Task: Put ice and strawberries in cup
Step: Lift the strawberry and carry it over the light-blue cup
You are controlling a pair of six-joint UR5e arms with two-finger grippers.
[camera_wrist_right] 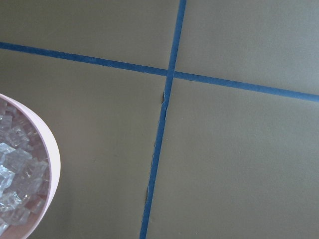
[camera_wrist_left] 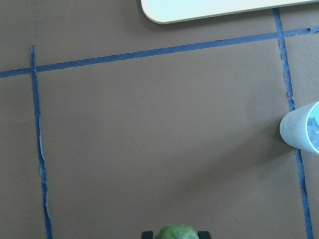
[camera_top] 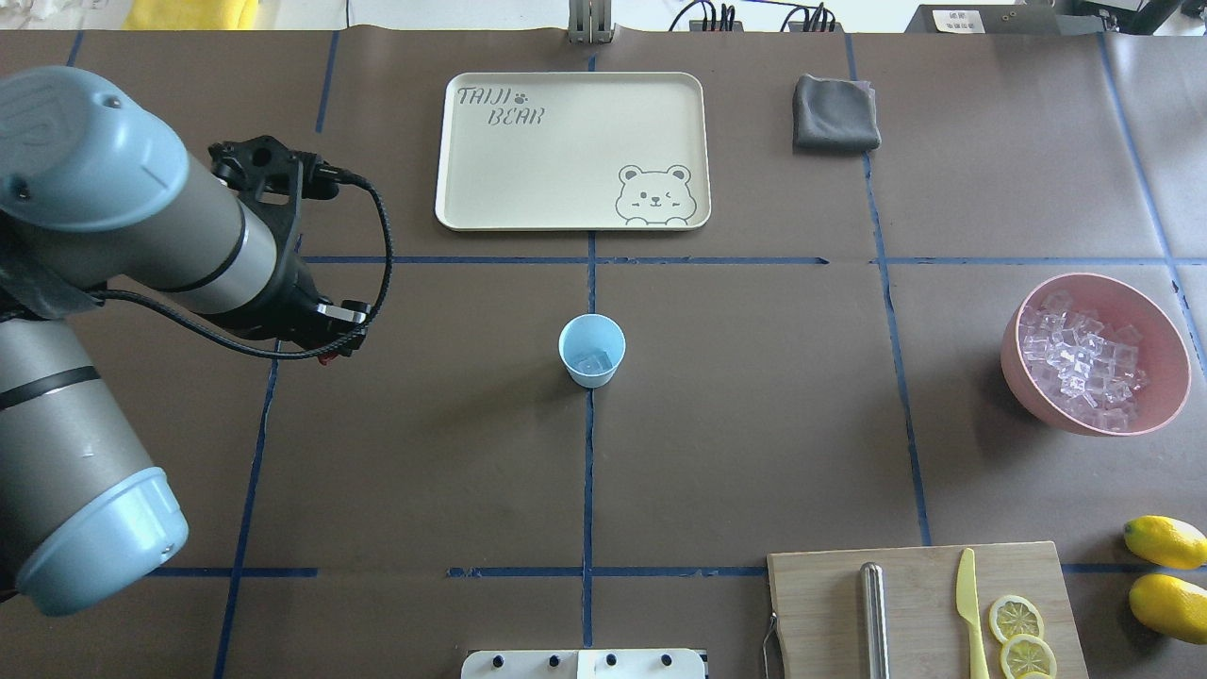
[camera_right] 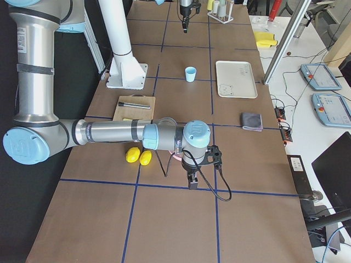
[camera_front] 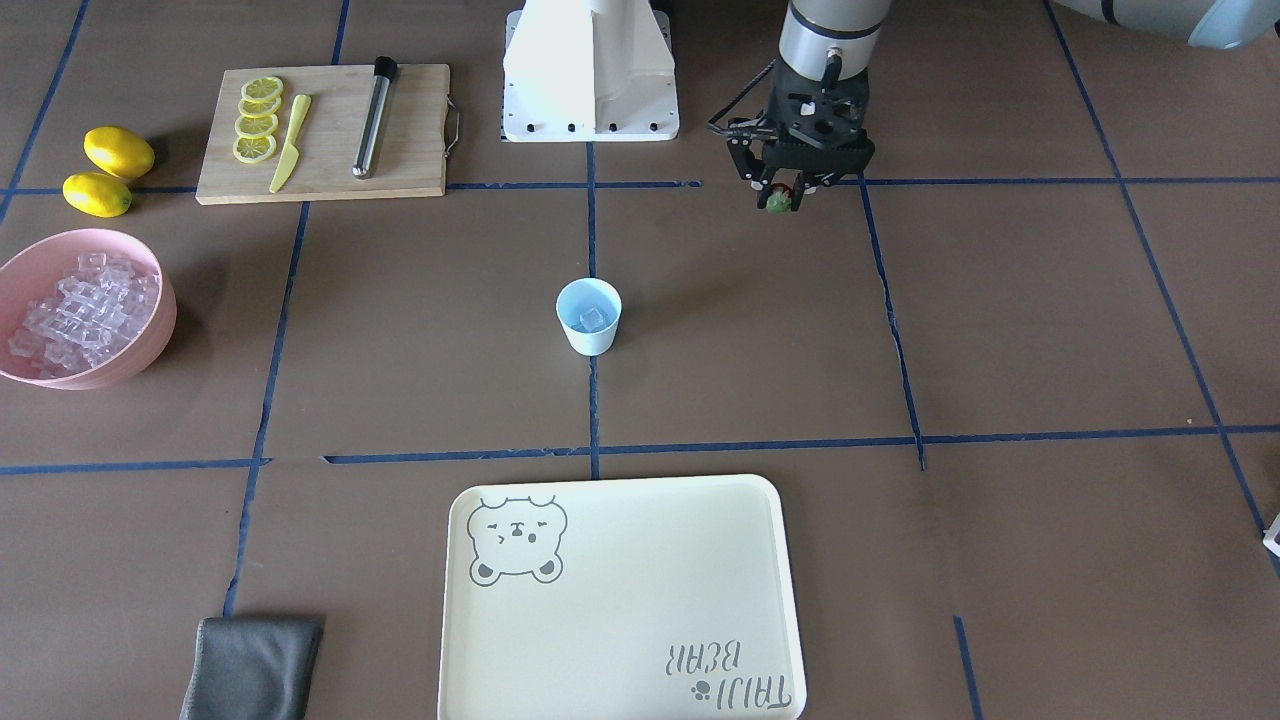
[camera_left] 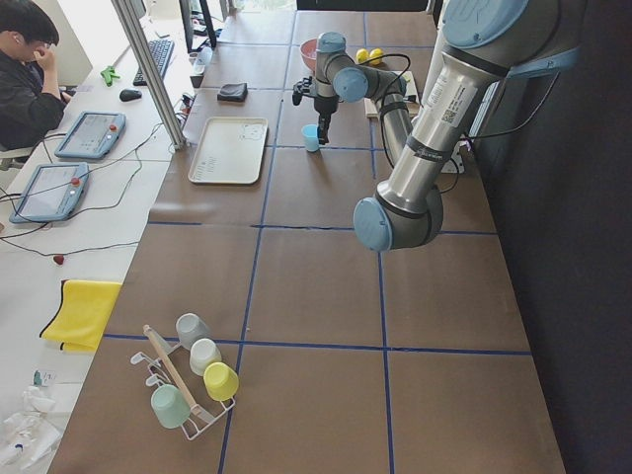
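One strawberry [camera_front: 778, 202] clamped in the left gripper [camera_front: 786, 193].
It hangs at the cup's [camera_front: 590, 343] two o'clock in the front view, well apart; ice [camera_front: 593, 318] seemingly lies inside. Whether the right gripper [camera_right: 192, 181] is open: cannot tell.

Strawberry [camera_wrist_left: 175, 233] mostly below wrist view's edge

Cup [camera_top: 591, 351] mid-table with ice [camera_top: 593, 362] inside, tray [camera_top: 547, 160] beyond it, bowl [camera_top: 1011, 363] far right, cutting board [camera_top: 820, 613] near-right.
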